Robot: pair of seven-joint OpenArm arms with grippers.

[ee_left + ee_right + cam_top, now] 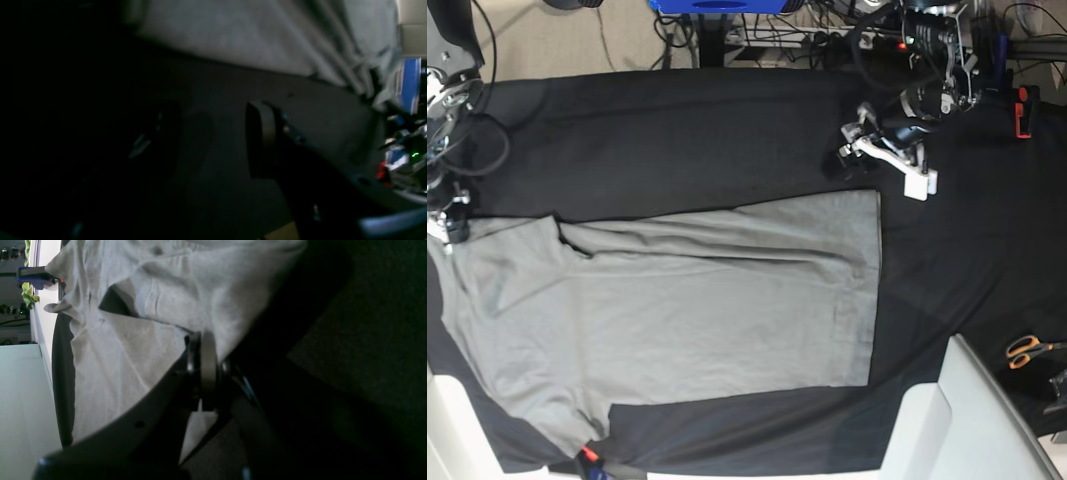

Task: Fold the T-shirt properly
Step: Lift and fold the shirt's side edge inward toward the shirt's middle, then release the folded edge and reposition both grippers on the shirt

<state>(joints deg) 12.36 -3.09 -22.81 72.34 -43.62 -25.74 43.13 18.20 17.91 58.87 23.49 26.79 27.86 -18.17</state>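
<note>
Right end effector (203,373), pressed together, pinches plain grey cotton T-shirt (697,320) edge; thin bite may slip. Left end effector (213,136) spread, empty.

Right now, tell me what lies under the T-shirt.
The T-shirt lies flat on a black table cloth, which shows all around it. Anything between shirt and cloth is covered and cannot be seen.

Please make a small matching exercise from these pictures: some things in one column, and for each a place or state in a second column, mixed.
1. T-shirt
2. left pincer
3. right pincer
4. scissors

a. open above the black cloth, touching no fabric
b. spread flat on the table
c. orange handles, near the table's edge
d. shut on grey fabric

Pairs: 1-b, 2-a, 3-d, 4-c
</note>
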